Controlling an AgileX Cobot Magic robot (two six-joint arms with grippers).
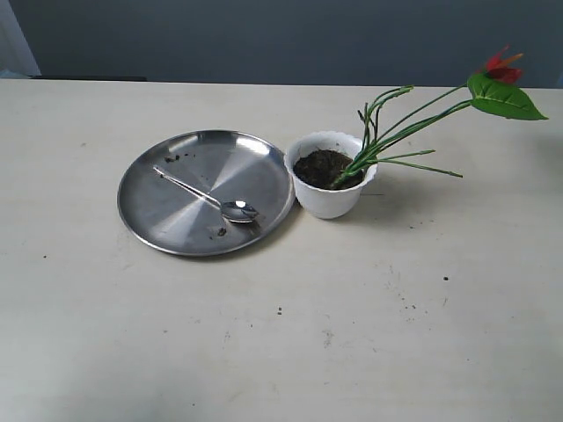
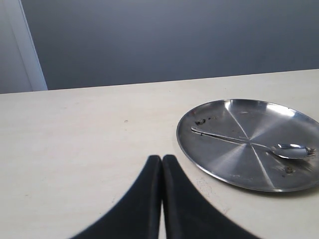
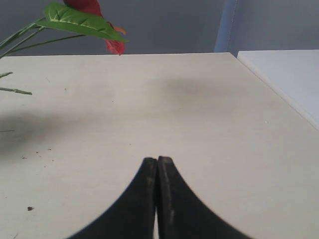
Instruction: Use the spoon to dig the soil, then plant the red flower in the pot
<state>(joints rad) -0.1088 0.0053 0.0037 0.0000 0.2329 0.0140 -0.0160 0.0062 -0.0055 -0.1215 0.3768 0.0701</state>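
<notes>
On the left half of the table, towards the far edge: a round steel plate, with the spoon lying inside it, handle angled to the far left, bowl near the plate's near-right rim. A few dark crumbs on the plate, one cluster by the handle tip, another just beside the bowl.

Just right of the plate, about touching its rim though hard to tell for sure: the pot, white with a wavy rim, upright near the table's middle. Inside it, the soil, dark and mounded below the rim. Rooted in that soil at the right side, the red flower, stems leaning far out towards the far right corner, green leaf and red bloom hanging well beyond the pot. Scattered dark specks on the bare table nearer the front edge.

Over the table left of the plate, the left gripper: clenched, fingertips pressed together, nothing between them. Over bare table to the right, the right gripper: likewise clenched on nothing, well clear of the bloom.
</notes>
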